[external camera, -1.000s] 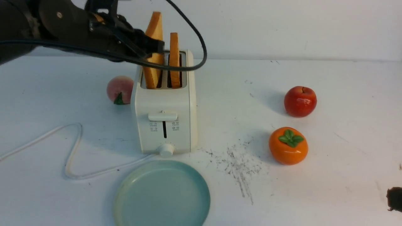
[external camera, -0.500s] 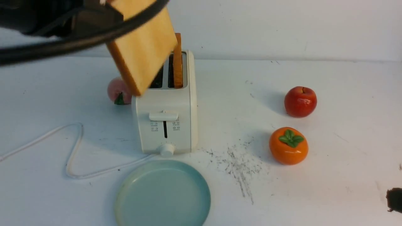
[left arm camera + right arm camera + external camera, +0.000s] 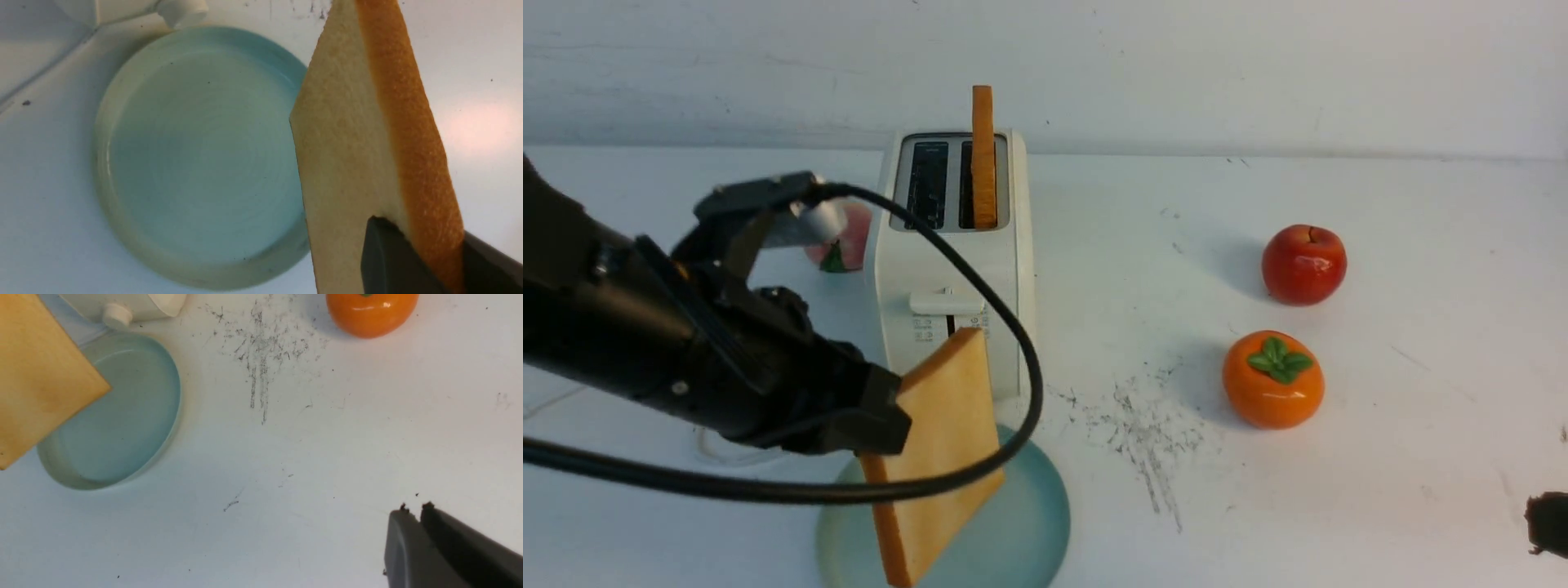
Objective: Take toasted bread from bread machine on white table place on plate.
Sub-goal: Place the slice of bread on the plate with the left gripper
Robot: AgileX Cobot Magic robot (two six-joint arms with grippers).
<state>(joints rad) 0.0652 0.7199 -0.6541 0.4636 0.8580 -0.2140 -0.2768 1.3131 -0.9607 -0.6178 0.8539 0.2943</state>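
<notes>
Pose: left arm low, extended from 9 o'clock; left gripper (image 3: 882,412) clamped on toast slice (image 3: 943,457), tilted on edge above plate (image 3: 1033,523), at 6 o'clock of bread machine (image 3: 1005,269); second slice (image 3: 983,155) upright in right slot; right gripper (image 3: 413,510) nearly closed, empty, above white table (image 3: 286,498)

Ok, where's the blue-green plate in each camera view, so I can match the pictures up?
Front view: the plate is at bottom centre, in front of the toaster, partly hidden by the held toast slice.
Left wrist view: the plate is left of centre, beside the held toast slice.
Right wrist view: the plate is by the toaster's knob, partly covered by the held toast slice.
Shared landmark: the held toast slice.
</notes>
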